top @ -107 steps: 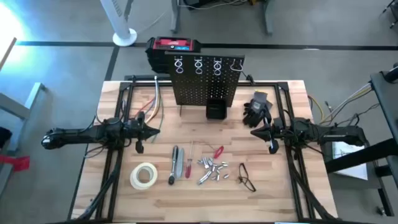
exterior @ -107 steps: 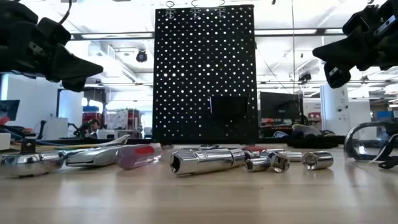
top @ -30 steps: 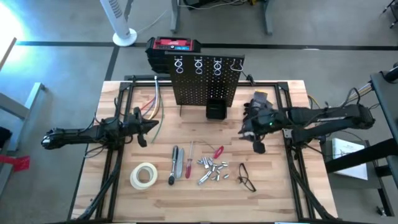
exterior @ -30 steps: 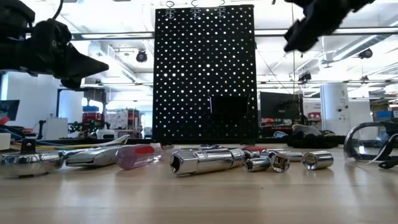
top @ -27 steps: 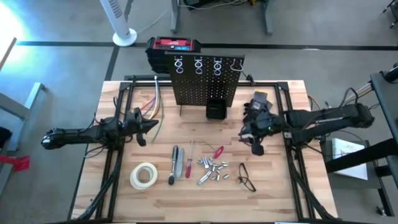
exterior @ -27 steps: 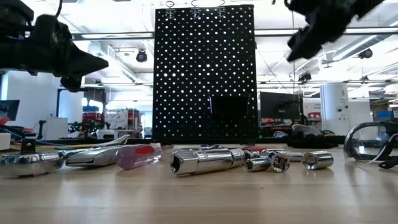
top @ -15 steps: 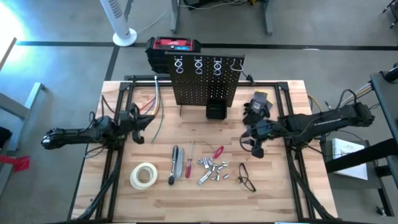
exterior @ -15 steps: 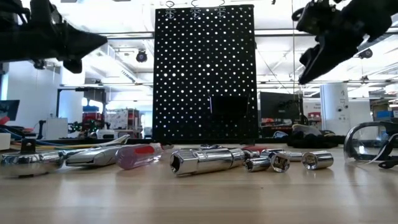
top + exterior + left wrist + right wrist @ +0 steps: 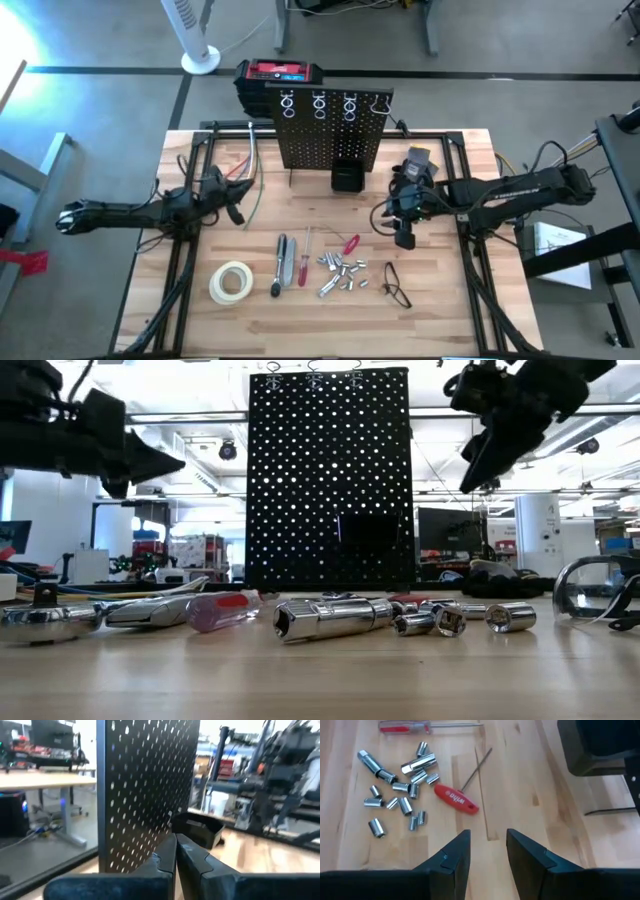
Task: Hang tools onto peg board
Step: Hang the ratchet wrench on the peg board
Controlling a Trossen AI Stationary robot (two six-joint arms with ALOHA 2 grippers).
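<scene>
While the peg board [image 9: 333,129] stands upright at the table's far edge, the high view shows the tools [image 9: 318,265] lying in front of it. Right gripper [image 9: 403,238] hovers beside them. In the right wrist view its fingers [image 9: 456,854] are spread, empty, above a red-handled hex key [image 9: 456,798]. In the left wrist view, the left gripper [image 9: 176,851] is pressed together, facing the board.

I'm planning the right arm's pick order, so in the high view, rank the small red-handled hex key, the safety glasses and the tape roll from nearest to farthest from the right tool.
1. Small red-handled hex key, just left of the right tool, toward the table's middle.
2. Safety glasses, on the near side of the table from the tool.
3. Tape roll, far off on the table's left side.
</scene>
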